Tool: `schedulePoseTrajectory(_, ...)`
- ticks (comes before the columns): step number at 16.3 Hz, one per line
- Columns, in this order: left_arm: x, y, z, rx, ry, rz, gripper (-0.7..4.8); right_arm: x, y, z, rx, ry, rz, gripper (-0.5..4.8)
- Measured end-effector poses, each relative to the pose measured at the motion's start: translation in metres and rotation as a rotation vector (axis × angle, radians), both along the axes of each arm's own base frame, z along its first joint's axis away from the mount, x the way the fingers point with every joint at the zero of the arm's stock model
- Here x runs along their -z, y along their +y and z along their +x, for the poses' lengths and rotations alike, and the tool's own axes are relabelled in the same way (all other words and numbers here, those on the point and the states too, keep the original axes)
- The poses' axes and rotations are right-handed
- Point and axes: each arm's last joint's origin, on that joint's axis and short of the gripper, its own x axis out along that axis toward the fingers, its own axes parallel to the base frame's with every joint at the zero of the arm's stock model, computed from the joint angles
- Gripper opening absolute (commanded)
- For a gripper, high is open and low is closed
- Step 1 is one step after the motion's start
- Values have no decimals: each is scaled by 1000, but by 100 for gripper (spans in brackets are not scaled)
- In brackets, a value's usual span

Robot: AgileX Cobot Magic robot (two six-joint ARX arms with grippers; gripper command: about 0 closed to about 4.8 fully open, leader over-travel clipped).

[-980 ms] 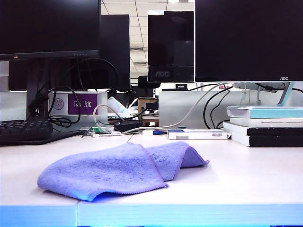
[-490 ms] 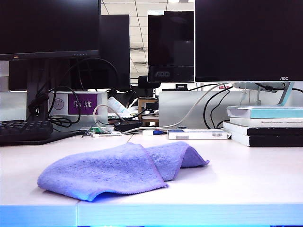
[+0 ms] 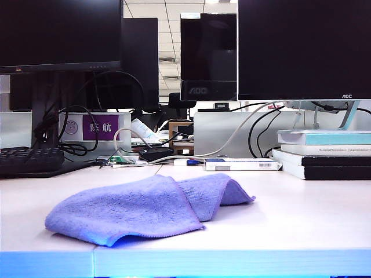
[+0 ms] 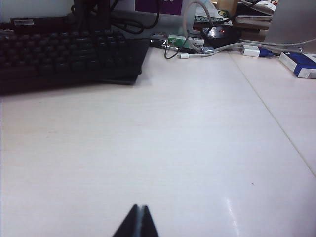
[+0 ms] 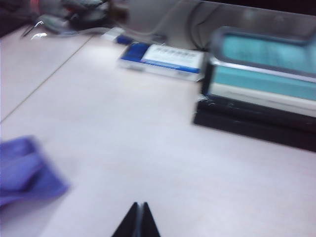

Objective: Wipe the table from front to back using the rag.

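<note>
The rag [image 3: 145, 208] is lavender-purple with a fine knobbly texture. The tabletop [image 3: 301, 214] is pale off-white, crossed by a thin seam, its front edge light blue. The keyboard [image 4: 64, 54] is black. The left pincer [image 4: 138, 222] and right pincer [image 5: 138, 220] look black. The books [image 5: 261, 84], blurred, seem teal over black.

We see bare tabletop [image 3: 301, 214] on every side of the rag [image 3: 145, 208], open for a hand. Behind the rag a keyboard [image 3: 29, 159], a cable tangle [image 3: 145, 153], a flat white-and-blue box [image 3: 243, 164] and stacked books [image 3: 324, 153] wall off the back. Our left hand [image 4: 137, 222] and right hand [image 5: 137, 219], both pinched together, hang over clear surface, neither touching the rag.
</note>
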Motion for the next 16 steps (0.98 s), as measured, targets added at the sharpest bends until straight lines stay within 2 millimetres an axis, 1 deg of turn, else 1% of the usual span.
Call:
schedulePoseTrajectory(1,0,0,0,0,0,0,-4,19,-4,-3,19,-37,16,4)
schedulePoseTrajectory(2,0,0,0,0,0,0,-4,35,-6,-5,19,-67,33,4)
schedulePoseTrajectory(5,0,0,0,0,0,0,-4,67,-13,-11,55,-128,67,4)
schedulePoseTrajectory(9,0,0,0,0,0,0,-4,84,-21,-11,136,-145,79,4)
schedulePoseTrajectory(10,0,0,0,0,0,0,-4,96,-23,-8,123,-116,83,4)
schedulePoseTrajectory(11,0,0,0,0,0,0,-4,101,-24,-8,119,-86,95,4)
schedulePoseTrajectory(16,0,0,0,0,0,0,-4,101,-24,-8,131,-81,106,4)
